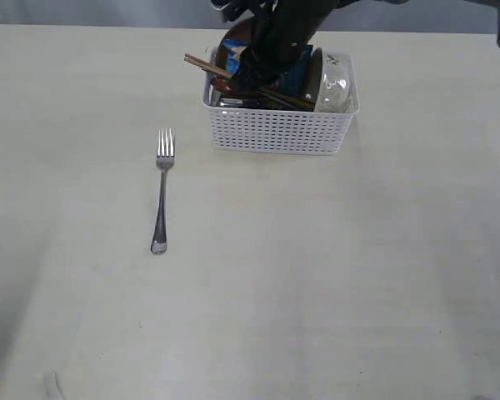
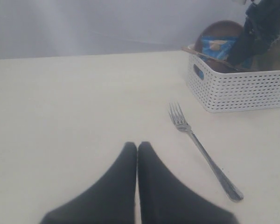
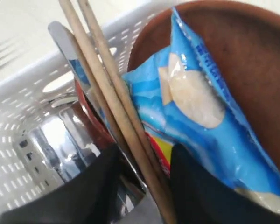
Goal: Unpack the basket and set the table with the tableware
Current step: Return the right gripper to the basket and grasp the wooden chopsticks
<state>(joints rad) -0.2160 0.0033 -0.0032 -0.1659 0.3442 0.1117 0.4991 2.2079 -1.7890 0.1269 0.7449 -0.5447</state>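
basket far-centre, table open all round; chopsticks point far-left; right claw straddles them, grip unclear; left claw closed, empty.

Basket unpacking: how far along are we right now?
Done: only the fork lies on the table. In hand: the right gripper is down in the basket, open, jaws either side of the chopsticks, not yet closed on them; the left gripper is shut and empty. Left: chopsticks, brown plate, steel cup and bowl are in the basket beside the blue packet.
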